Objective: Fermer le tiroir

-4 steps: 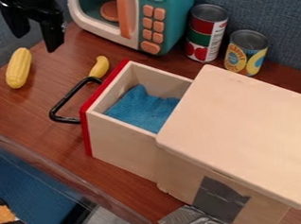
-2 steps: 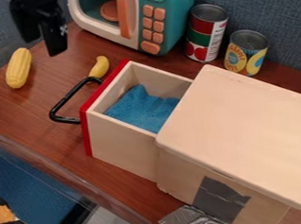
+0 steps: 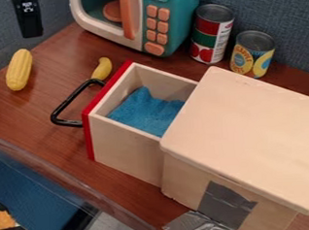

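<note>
Table (image 3: 27,114): brown wood grain, runs under most of the setup.
Backdrop (image 3: 278,8): blue-grey fabric, behind table's far edge.
Wooden box (image 3: 249,136): pale, RHS of view, flat lid w/ rounded corners.
Clear bin (image 3: 69,187): btm L corner, see-through rim, blue inside, small orange pc. (image 3: 3,220) at view's L edge.
Toy microwave (image 3: 178,13): teal + white, top ctr, orange door handle & btns.
Drawer (image 3: 123,147): ctr of view, well out of wooden box, i.e. open; pale sides, red front facing L.
Gripper (image 3: 29,19): blk, upper L of view, near far L part of table, L of microwave, apart from drawer & its handle. Can't tell how far open, nor if it has hold of anything.
Red/green can (image 3: 211,34): upright, just R of microwave.
Yellow-label can (image 3: 253,53): upright, shorter, R of other can, behind box lid.
Blue cloth (image 3: 144,110): rumpled, in drawer.
Drawer handle (image 3: 72,98): blk bar, sticks out from red front.
Grey tape (image 3: 225,205): patch on box side, nr btm; crumpled silver pc. (image 3: 197,225) just below.
Corn (image 3: 20,69): yellow, on table, far L, below gripper in view.
Yellow toy (image 3: 103,68): small, curved, btwn microwave & drawer handle.
</note>
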